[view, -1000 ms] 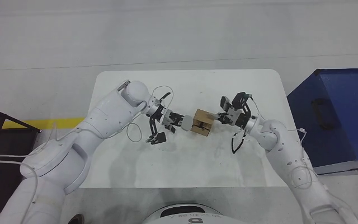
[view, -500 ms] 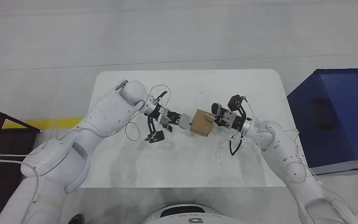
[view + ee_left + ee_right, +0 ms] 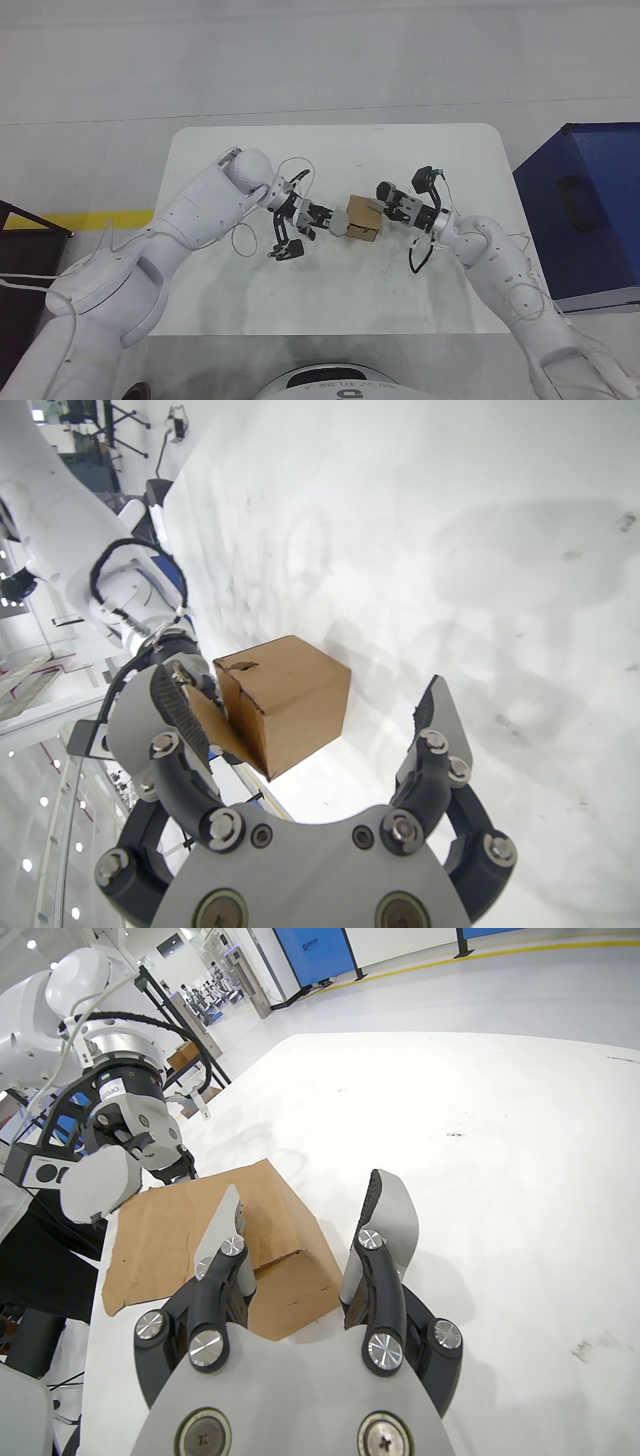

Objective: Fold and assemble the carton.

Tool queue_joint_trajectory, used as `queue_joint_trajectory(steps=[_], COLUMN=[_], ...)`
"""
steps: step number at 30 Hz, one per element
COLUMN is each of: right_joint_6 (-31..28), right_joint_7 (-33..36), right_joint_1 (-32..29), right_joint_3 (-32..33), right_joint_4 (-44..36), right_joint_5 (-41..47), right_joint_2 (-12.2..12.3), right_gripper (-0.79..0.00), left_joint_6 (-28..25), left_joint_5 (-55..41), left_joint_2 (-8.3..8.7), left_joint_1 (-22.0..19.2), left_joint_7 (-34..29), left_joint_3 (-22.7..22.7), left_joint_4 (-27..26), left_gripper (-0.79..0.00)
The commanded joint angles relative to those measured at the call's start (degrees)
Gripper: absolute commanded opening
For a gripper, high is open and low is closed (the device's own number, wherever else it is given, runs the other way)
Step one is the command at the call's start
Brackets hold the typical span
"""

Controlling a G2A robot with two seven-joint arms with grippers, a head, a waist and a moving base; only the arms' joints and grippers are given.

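A small brown carton [image 3: 363,218] stands in the middle of the white table [image 3: 450,150], folded into a cube with one flap [image 3: 210,720] sticking out. My left gripper [image 3: 328,222] is open beside it. In the left wrist view the carton [image 3: 310,680] sits between the open fingers of the left gripper [image 3: 297,700], and the loose flap touches one finger pad [image 3: 175,705]. My right gripper [image 3: 388,203] is partly closed on the opposite side. Its fingers [image 3: 385,1198] straddle a corner edge of the carton [image 3: 165,1233], one over the top face and one beside the side wall.
A dark blue bin [image 3: 590,210] stands off the table's right side. Bare white table surface lies all around the carton. A yellow floor line [image 3: 100,218] runs past the left edge.
My right gripper has come in from the right onto the carton's edge. My left gripper has shifted slightly right toward the carton. The carton has turned slightly in place.
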Motion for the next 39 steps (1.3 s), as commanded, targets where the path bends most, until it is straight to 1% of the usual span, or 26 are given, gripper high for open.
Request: queue_joint_trajectory(steps=[1,2,4,5,7,8,9,11,14,16,18,19,21,23,27,32,39], right_joint_6=[0.2,0.3,0.4,0.4,0.3,0.2,0.2,0.2,0.2,0.0,-0.1,-0.1,-0.1,0.0,0.9,2.8,4.5], right_joint_7=[-0.3,-0.5,-0.9,-1.0,-1.2,-1.3,-1.5,-1.9,-2.9,-3.6,-4.1,-4.4,-5.0,-5.7,-7.4,-9.2,-10.7], right_joint_1=[0.0,-0.1,-0.1,-0.1,-0.1,-0.1,-0.2,-0.2,-0.4,-0.5,-0.5,-0.5,-0.6,-0.7,-1.2,-2.0,-2.3], right_joint_3=[0.0,0.0,0.0,0.0,0.0,0.0,0.0,-0.1,-0.2,-0.4,-0.5,-0.5,-0.5,-0.4,0.1,0.5,0.5], right_joint_4=[0.0,0.0,0.0,0.0,0.0,0.0,0.1,0.1,-0.1,0.0,0.2,0.3,0.4,0.4,-0.1,-1.0,-1.4], right_joint_5=[-0.1,-0.3,-0.4,-0.5,-0.6,-0.7,-0.9,-1.1,-2.3,-2.9,-3.3,-3.4,-3.9,-4.6,-6.4,-8.8,-10.3], right_joint_2=[0.0,-0.1,-0.1,-0.1,-0.2,-0.2,-0.2,-0.3,-0.4,-0.4,-0.5,-0.6,-0.6,-0.6,-0.5,-0.5,-0.7], right_gripper=[-0.308,-0.314,-0.317,-0.320,-0.332,-0.339,-0.345,-0.354,-0.369,-0.363,-0.360,-0.357,-0.354,-0.351,-0.360,-0.394,-0.366], left_joint_6=[0.2,-0.3,-4.6,-8.4,-15.0,-18.6,-20.8,-23.8,-27.5,-30.7,-33.1,-33.7,-34.1,-32.5,-31.5,-31.0,-29.0], left_joint_5=[-5.2,-8.3,-13.8,-15.7,-19.1,-22.4,-25.6,-31.5,-42.4,-48.4,-51.2,-52.2,-50.4,-48.8,-45.8,-44.3,-44.2], left_joint_2=[0.20,0.34,0.60,0.66,0.60,0.50,0.37,0.14,0.13,0.46,0.53,0.45,0.29,-0.10,-0.81,-1.24,-1.97], left_joint_1=[0.2,0.3,0.4,0.4,0.3,0.8,1.6,2.9,4.6,4.0,3.0,2.8,1.4,0.8,0.4,0.7,1.9], left_joint_7=[2.7,4.6,8.6,10.2,11.1,12.0,11.0,8.1,4.3,1.1,-1.3,-1.9,-2.9,-4.1,-3.5,-1.5,-4.3], left_joint_3=[-1.7,-2.8,-4.4,-4.7,-5.4,-6.0,-6.1,-4.6,-0.5,1.6,2.6,3.1,3.8,4.0,4.8,5.2,4.7], left_joint_4=[1.4,2.5,5.0,6.3,8.1,8.6,9.0,8.2,4.5,4.7,6.2,6.5,8.4,9.4,9.2,8.6,7.1], left_gripper=[0.000,0.000,0.000,0.000,0.000,0.000,0.000,0.000,0.000,0.000,0.000,0.000,0.000,0.000,0.000,0.000,0.000])
